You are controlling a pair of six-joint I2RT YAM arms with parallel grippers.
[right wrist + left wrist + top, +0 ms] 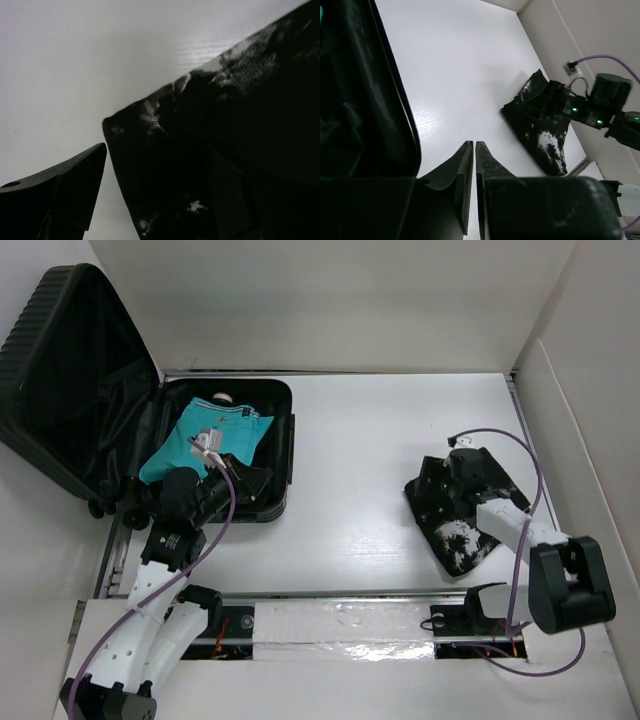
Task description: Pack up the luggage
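Observation:
The luggage (pixel 60 380) lies open at the left, its ribbed lid tipped back, and its zip rim shows in the left wrist view (pixel 410 120). A folded teal garment (pixel 205 435) rests in its base. My left gripper (pixel 262 480) hovers by the case's right rim, shut with nothing between its fingers (pixel 474 146). A black garment with white blotches (pixel 462 538) lies on the table at the right and also shows in the left wrist view (pixel 540 135). My right gripper (pixel 440 495) is low over it, open, its fingers either side of the garment's edge (pixel 165 165).
A small white round item (pixel 222 397) sits at the back of the case. White walls close in the table at the back and on the right (pixel 580 420). A metal rail (pixel 340 625) runs along the near edge by the arm bases.

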